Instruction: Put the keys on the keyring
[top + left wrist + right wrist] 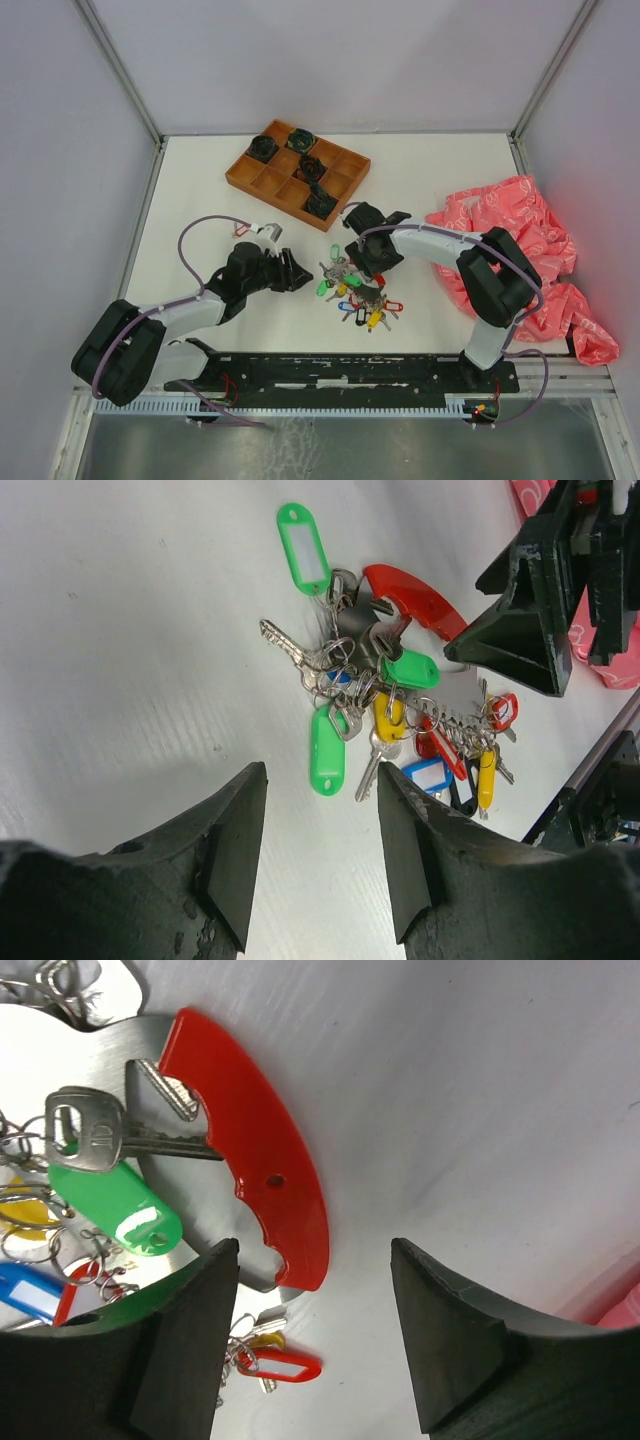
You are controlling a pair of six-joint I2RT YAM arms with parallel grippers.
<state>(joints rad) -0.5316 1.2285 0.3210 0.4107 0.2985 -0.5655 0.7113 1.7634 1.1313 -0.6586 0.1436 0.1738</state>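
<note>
The keys (358,295) lie in a tangled heap with green, yellow, blue and red tags on the white table between my two arms. The keyring (260,1150), a red crescent on a grey metal plate, lies at the heap's far side with a silver key and green tag (110,1200) against it. My right gripper (313,1255) hovers open over the crescent's lower end and grips nothing. My left gripper (320,805) stands open just left of the heap, facing a long green tag (327,752). The keyring (415,595) and the right gripper (530,610) show beyond the heap.
A brown wooden tray (245,183) with compartments holds dark coiled bundles at the back. A crumpled pink bag (520,240) lies at the right. A black rail (350,370) runs along the near edge.
</note>
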